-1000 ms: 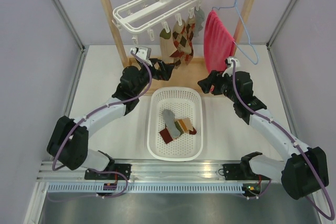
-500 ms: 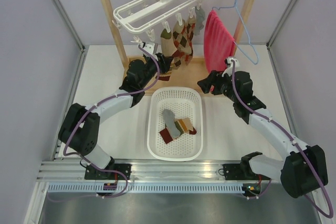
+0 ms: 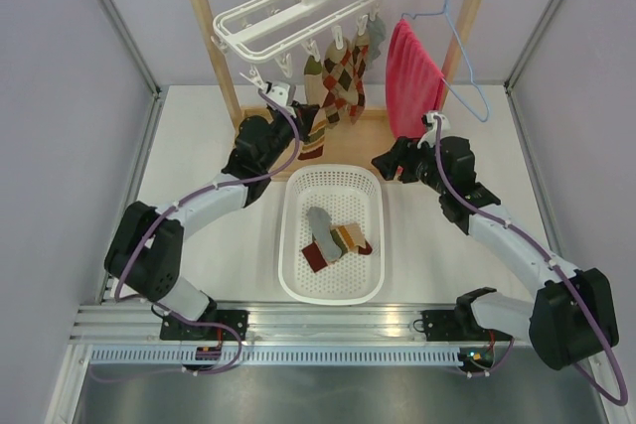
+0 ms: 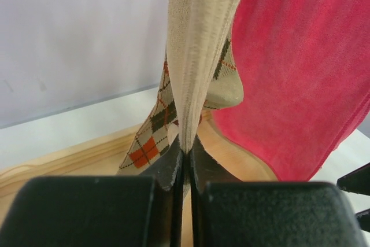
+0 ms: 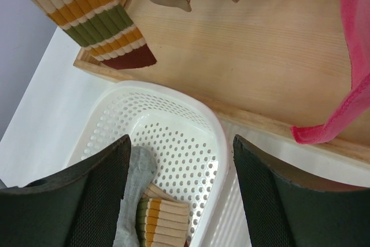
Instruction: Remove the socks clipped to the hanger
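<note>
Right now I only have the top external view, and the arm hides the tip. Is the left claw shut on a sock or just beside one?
Observer: Shut on one. The left wrist view shows the left claw pinching the ribbed cream edge of the striped sock.
Operator: Is the argyle one caught in there too?
Observer: No. The argyle sock hangs behind the claw, outside the pinch.
Operator: And the right claw, is it holding anything?
Observer: No. In its wrist view the right claw is open and empty, with the basket rim showing in the gap.
</note>
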